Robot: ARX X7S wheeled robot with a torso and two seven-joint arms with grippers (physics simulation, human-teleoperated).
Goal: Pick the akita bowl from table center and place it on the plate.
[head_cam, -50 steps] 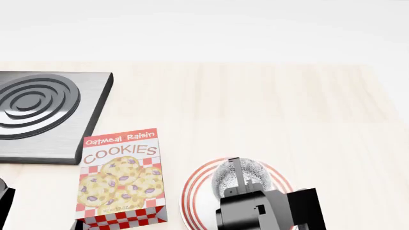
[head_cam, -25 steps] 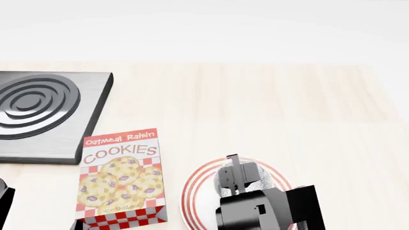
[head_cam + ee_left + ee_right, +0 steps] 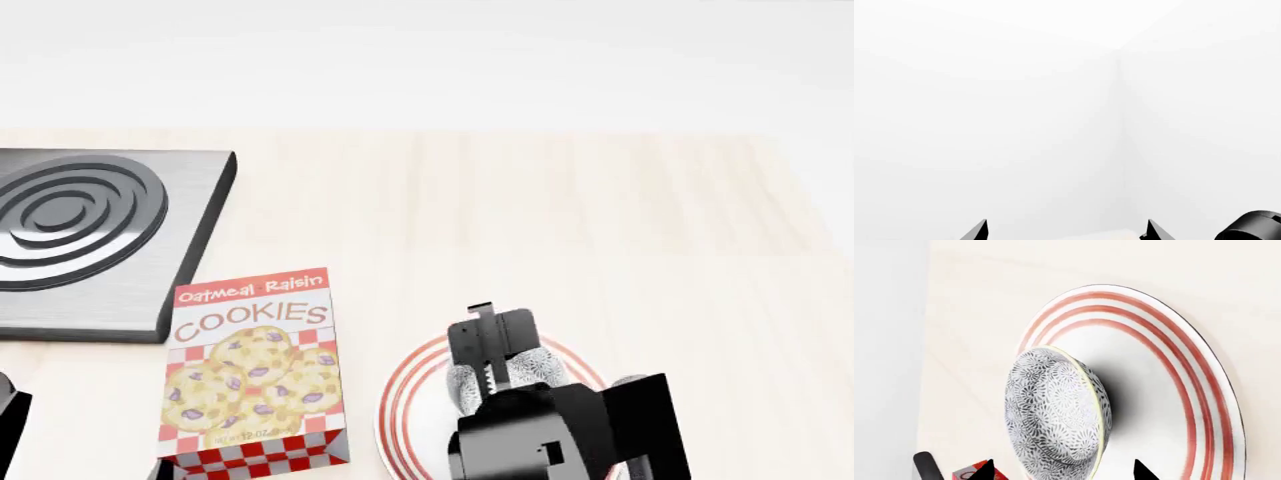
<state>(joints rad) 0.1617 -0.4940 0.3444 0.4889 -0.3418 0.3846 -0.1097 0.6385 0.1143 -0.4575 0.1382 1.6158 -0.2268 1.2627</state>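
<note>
The small round bowl with a grey flower pattern (image 3: 1057, 412) sits on the wide white plate with red rings (image 3: 1201, 405), a bit off the middle. So the putting-down step looks done, or very nearly done.

The black right gripper (image 3: 491, 352) hangs just over the bowl. In the right wrist view its two finger tips are spread apart, one on each side of the bowl, and they do not seem to squeeze it. The next move, I think, is to lift that arm straight up and away, slowly, so it does not bump the bowl.

The head view also shows the light wooden table (image 3: 601, 230), a red and white cookie box (image 3: 254, 365) and a grey burner plate (image 3: 94, 235). There the arm hides most of the bowl. The left wrist view shows white wall, a sliver of the table, a rounded black thing at the lower right and the left gripper (image 3: 1066, 231), its tips wide apart and holding nothing.
</note>
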